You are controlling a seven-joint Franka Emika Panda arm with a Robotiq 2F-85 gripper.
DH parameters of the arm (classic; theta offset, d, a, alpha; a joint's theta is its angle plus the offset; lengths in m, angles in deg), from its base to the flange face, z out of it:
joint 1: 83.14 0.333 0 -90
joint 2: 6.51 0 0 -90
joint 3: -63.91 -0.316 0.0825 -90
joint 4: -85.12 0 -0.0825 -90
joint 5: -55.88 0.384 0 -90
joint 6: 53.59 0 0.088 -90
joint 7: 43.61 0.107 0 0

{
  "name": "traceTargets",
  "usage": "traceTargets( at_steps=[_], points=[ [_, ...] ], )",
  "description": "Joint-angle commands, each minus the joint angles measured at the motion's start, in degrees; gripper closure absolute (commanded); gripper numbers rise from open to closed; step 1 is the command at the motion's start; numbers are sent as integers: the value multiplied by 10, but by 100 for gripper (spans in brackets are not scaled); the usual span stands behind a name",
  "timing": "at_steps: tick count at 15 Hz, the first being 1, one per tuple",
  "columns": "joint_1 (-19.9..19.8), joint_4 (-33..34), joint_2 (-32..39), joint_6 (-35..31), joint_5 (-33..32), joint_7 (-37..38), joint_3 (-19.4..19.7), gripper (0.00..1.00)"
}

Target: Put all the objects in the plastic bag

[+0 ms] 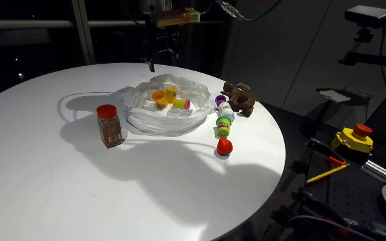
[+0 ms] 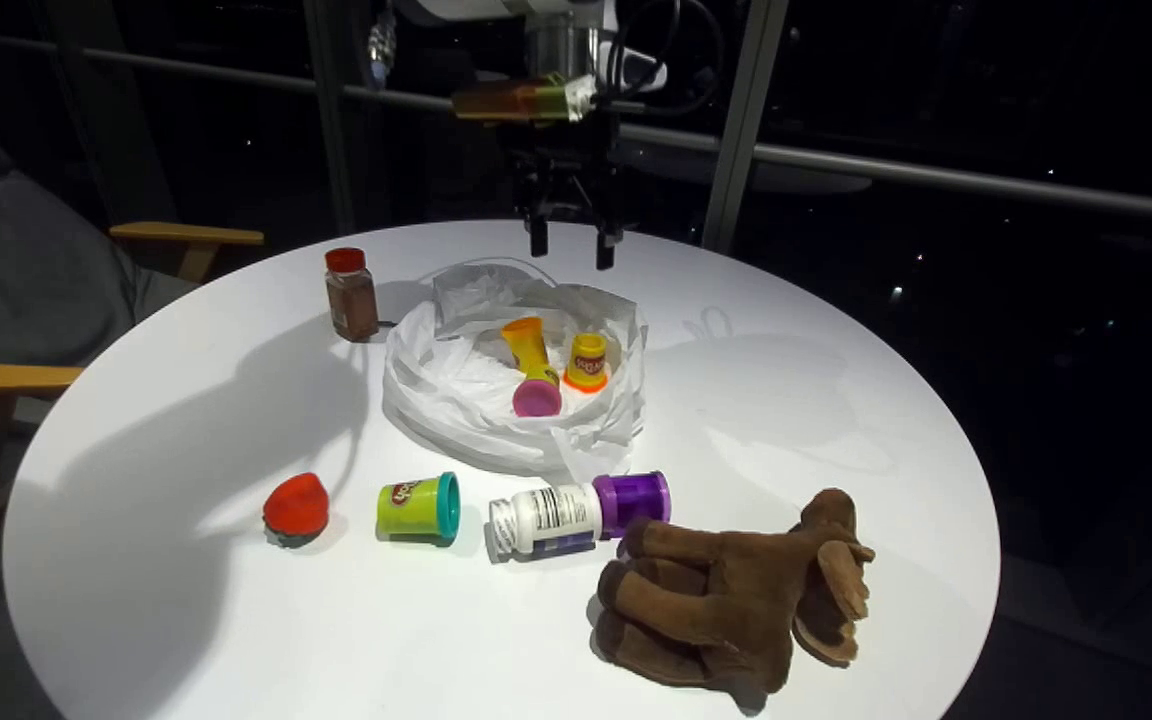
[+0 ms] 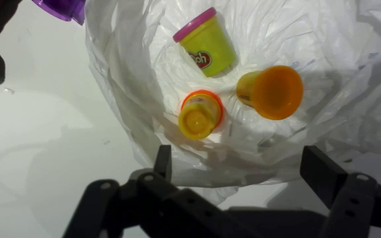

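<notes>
In an exterior view, tool [image 2: 572,245] hangs above bench [image 2: 436,630], released, jaws spread. Plastic bag [image 2: 466,440] sits open on bench w/ 3 tubs inside: yellow tub [image 2: 588,352] standing lid-down, orange-ended tub [image 2: 525,340], pink-lidded tub [image 2: 537,397] on its side. Objs outside bag, on bench: red-lidded jar [image 2: 351,300], upright, nr bag; red toy piece [image 2: 297,505]; green tub [image 2: 416,507] w/ teal lid, on its side; white bottle [image 2: 548,518], on its side; purple piece [image 2: 633,503] at bottle's base, apparently touching; brown plush toy [image 2: 736,600], just beside purple piece, contact unclear. Grey chair [image 2: 26,260] w/ wooden arms next to bench, partly in view.

In an exterior view, button box [image 1: 352,141], yellow w/ red top, and yellow pencil [image 1: 327,173] are off bench; camera [image 1: 370,16] on mount above them. Jar barcode visible. Orange-ended tub leans, orange end up. Green tub is btwn white bottle and red toy piece. Tool dark against dark bkgd; jaw detail poor here.

In wrist view, jaws stand wide apart, bag rim and bench seen btwn them; tool empty. All 3 tubs inside bag, clear of jaws. Yellow tub nearest tool, red-orange lid down. Purple piece just outside bag rim, cut off at top edge; plush toy cut off at L edge.
</notes>
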Motion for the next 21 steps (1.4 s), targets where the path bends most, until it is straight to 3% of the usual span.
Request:
traceTargets(
  at_steps=[1,4,10,16,21],
  points=[
    [6,84,0,93,47,-1,-27,0],
    [18,143,26,135,79,1,-52,0],
    [53,192,62,177,116,-11,-87,0],
    [105,173,79,136,81,3,-78,0],
    [123,163,85,127,78,-1,-80,0]
  ],
)
